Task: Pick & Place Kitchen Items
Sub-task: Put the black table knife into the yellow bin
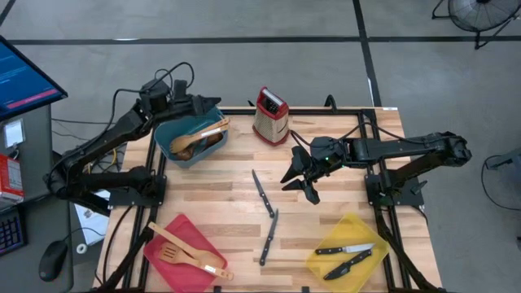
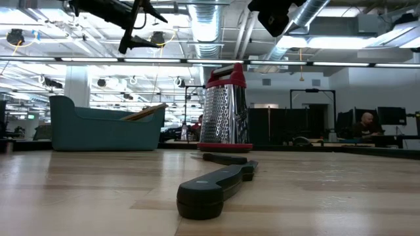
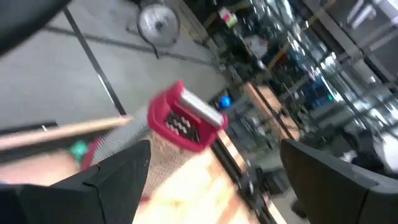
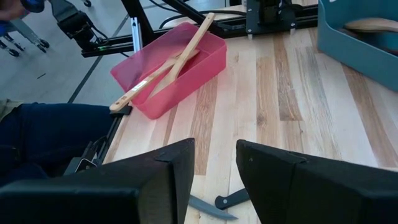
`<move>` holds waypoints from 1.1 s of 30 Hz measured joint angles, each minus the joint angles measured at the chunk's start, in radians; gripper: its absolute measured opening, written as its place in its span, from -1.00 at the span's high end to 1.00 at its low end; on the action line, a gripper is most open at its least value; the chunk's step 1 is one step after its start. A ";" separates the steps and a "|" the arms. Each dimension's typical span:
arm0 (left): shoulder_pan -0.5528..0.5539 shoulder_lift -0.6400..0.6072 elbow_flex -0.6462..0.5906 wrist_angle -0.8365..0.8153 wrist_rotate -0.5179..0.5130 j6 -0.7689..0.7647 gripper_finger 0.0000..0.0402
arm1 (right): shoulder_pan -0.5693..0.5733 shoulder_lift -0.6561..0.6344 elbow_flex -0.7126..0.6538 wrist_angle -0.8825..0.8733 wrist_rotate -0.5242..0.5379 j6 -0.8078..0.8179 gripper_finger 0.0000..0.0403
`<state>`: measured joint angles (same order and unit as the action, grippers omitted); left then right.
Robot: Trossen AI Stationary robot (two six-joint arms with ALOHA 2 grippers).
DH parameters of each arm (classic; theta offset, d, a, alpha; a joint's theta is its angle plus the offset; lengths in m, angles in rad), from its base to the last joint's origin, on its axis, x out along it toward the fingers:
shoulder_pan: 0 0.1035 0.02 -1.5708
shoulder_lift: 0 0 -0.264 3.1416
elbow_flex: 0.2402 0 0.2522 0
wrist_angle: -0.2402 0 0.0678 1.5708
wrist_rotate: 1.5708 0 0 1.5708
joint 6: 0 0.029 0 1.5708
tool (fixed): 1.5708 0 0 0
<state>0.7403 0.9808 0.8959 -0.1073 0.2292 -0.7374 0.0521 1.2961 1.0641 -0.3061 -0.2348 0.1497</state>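
Note:
Two black-handled knives (image 1: 262,194) (image 1: 269,238) lie flat on the wooden table's middle; the low view shows them too (image 2: 210,190) (image 2: 224,158). My right gripper (image 1: 303,181) hangs open and empty above the table just right of them; its wrist view (image 4: 214,163) shows a knife (image 4: 219,203) below the fingers. My left gripper (image 1: 213,104) is open and empty over the far edge of the teal bin (image 1: 189,140), which holds wooden spoons (image 1: 199,137). The red bin (image 1: 186,252) holds wooden spatulas (image 1: 189,254). The yellow bin (image 1: 346,256) holds two knives (image 1: 348,255).
A red-topped steel box grater (image 1: 271,115) stands upright at the table's far middle, between both grippers; it also shows in the left wrist view (image 3: 180,118). Bare wood lies between the bins. A monitor (image 1: 24,73) stands off the table's left.

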 joint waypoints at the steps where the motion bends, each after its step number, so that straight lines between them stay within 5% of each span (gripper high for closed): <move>1: 0.000 0.000 0.000 0.009 -0.018 0.000 -0.70 | 0.000 0.000 0.000 0.000 0.000 0.000 0.36; 4: -0.001 0.001 0.000 0.015 -0.008 0.000 -0.70 | 0.000 0.000 0.000 0.000 0.000 -0.003 0.36; 9: -0.049 0.001 0.000 0.017 0.278 0.027 -0.70 | -0.005 0.000 0.000 -0.001 0.000 -0.003 0.36; 13: -0.174 0.001 0.000 0.017 0.393 0.033 -0.70 | -0.005 0.000 0.000 0.000 0.000 -0.003 0.36; 18: -0.406 0.006 0.000 0.016 0.406 0.136 -0.70 | -0.005 0.000 0.000 0.001 0.000 -0.002 0.36; 26: -0.723 0.068 0.000 0.014 0.117 0.578 -0.70 | -0.002 0.000 0.000 0.002 0.000 0.035 0.36; 30: -0.790 0.137 0.000 0.017 -0.058 0.740 -0.70 | 0.007 0.000 0.000 0.002 0.000 0.059 0.36; 33: -0.788 0.201 -0.001 0.013 -0.064 0.758 -0.70 | 0.013 0.000 0.000 0.000 -0.002 0.063 0.36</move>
<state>-0.0473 1.1819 0.8951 -0.0945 0.1654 0.0207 0.0653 1.2959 1.0641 -0.3056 -0.2370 0.2130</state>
